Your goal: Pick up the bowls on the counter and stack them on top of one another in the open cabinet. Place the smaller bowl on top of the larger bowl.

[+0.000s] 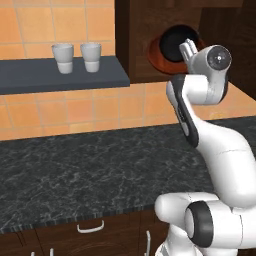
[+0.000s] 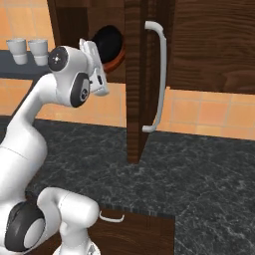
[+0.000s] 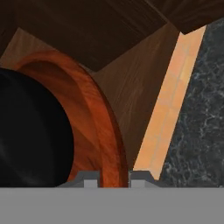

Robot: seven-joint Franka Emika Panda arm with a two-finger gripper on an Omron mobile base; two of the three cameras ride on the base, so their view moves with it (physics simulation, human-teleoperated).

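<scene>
Under cabinet [image 1: 150,30], veined dark counter [image 1: 75,170]

I see the wide, shallow reddish-brown wooden bowl [image 1: 156,56] inside the dark brown wooden wall cabinet [image 1: 145,30], tilted up on its edge so its hollow faces outward. The small glossy black round bowl [image 1: 175,42] sits nested in that hollow, tipped the same way, its dark surface catching a faint sheen. In my hand view the brown rim [image 3: 103,127] curves around the black bowl. Below the cabinet runs the long dark marble-patterned worktop [image 1: 90,170] with white veining.
</scene>
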